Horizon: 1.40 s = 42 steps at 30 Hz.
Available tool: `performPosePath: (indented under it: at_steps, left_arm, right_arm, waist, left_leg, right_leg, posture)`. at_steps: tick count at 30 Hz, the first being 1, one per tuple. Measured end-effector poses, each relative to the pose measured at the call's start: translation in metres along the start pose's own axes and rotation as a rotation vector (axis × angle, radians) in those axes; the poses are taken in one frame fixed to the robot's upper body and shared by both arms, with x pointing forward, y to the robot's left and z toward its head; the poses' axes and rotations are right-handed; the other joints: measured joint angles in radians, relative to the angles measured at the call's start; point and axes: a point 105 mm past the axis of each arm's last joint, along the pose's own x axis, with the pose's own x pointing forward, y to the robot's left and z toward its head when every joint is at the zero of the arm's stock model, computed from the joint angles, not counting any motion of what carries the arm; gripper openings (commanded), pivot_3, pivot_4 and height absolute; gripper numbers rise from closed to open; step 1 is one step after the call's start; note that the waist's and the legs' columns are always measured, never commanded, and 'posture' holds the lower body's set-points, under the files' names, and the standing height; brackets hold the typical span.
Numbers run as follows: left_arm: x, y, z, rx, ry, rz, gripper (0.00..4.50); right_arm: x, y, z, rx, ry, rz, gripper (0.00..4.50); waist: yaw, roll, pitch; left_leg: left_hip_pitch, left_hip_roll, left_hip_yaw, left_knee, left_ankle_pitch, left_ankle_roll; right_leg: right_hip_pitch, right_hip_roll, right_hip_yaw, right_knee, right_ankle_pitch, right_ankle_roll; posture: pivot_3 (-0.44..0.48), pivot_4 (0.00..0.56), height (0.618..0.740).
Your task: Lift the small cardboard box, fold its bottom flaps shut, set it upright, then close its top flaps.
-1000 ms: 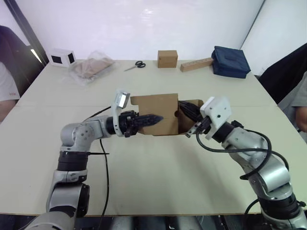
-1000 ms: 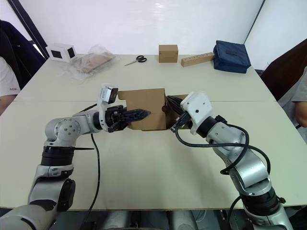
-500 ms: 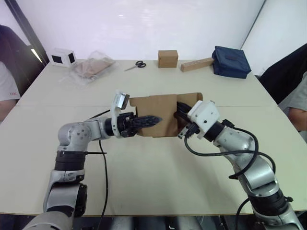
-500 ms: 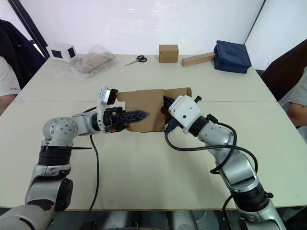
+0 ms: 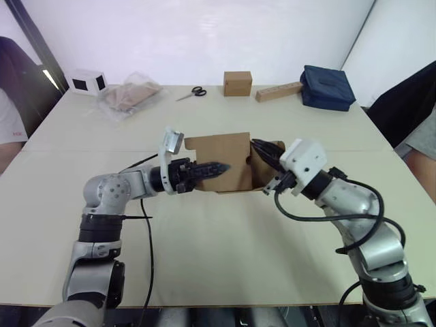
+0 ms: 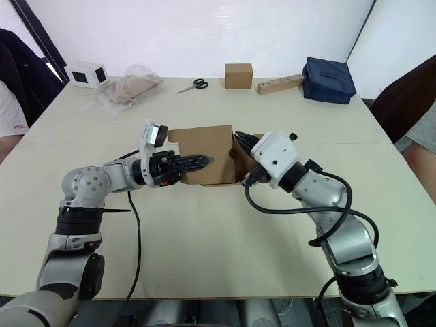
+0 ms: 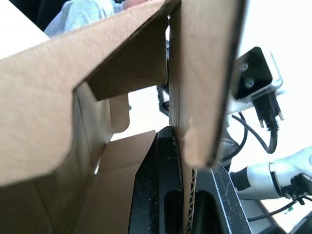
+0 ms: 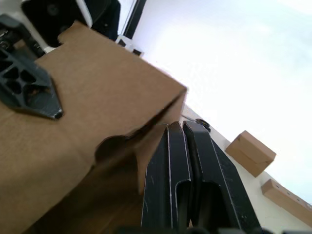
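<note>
Above the tabletop (image 5: 204, 272) we are pinching one box (image 5: 225, 160) wall in left fingers (image 5: 216, 167), right fingers (image 5: 261, 148) pressed together at its flaps (image 5: 267, 163), risking a twist loose.

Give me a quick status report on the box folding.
Left gripper clamped on a wall of the small cardboard box. Right gripper shut, fingers at the open flap end. Nothing in the way.

Head stereo overlooks table (image 5: 204, 259); wrist cameras close.
</note>
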Motion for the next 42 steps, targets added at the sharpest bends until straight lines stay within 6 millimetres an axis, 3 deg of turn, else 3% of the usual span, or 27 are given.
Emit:
performPosePath:
  at_steps: [4,9,16,27,42]
  left_arm:
    - [-0.004,0.000,0.006,0.004,-0.027,0.010,0.01]
    - [-0.006,0.004,0.010,-0.009,-0.055,0.029,0.01]
    - [-0.005,0.003,0.015,-0.001,-0.078,0.027,0.01]
    - [0.000,-0.005,0.014,-0.020,-0.080,-0.014,0.01]
    - [0.006,-0.015,0.008,-0.044,-0.050,-0.043,0.01]
  right_arm:
    - [-0.016,-0.007,0.003,0.083,0.010,-0.034,0.00]
    - [-0.045,0.004,0.000,0.250,0.057,-0.043,0.00]
    - [-0.062,0.024,-0.007,0.368,0.112,-0.044,0.00]
    - [-0.050,0.028,-0.022,0.392,0.105,-0.033,0.00]
    - [-0.026,0.042,-0.011,0.358,0.030,0.107,0.00]
  waist:
    - [0.002,0.000,0.000]
    - [0.001,0.000,0.000]
    - [0.000,0.000,0.000]
    - [-0.002,0.000,0.000]
    - [0.000,0.000,0.000]
  left_leg:
    - [0.000,0.000,0.000,-0.001,0.000,0.000]
    - [0.000,0.000,0.000,-0.001,0.000,0.000]
    - [0.001,0.000,0.000,-0.001,0.000,0.000]
    - [0.001,0.000,0.000,-0.001,0.000,0.000]
    - [0.001,0.000,-0.001,-0.001,0.000,0.000]
  right_leg:
    - [0.000,0.000,0.000,0.000,0.000,0.001]
    - [0.000,-0.001,0.000,-0.001,0.000,0.000]
    - [0.000,0.000,0.000,0.000,-0.001,-0.002]
    - [0.000,0.000,0.000,-0.001,-0.001,-0.002]
    - [0.000,0.000,0.000,-0.001,-0.001,-0.003]
  posture:
    - [0.000,0.150,0.740]
    - [0.000,0.150,0.740]
    - [0.000,0.150,0.740]
    - [0.000,0.150,0.740]
    - [0.000,0.150,0.740]
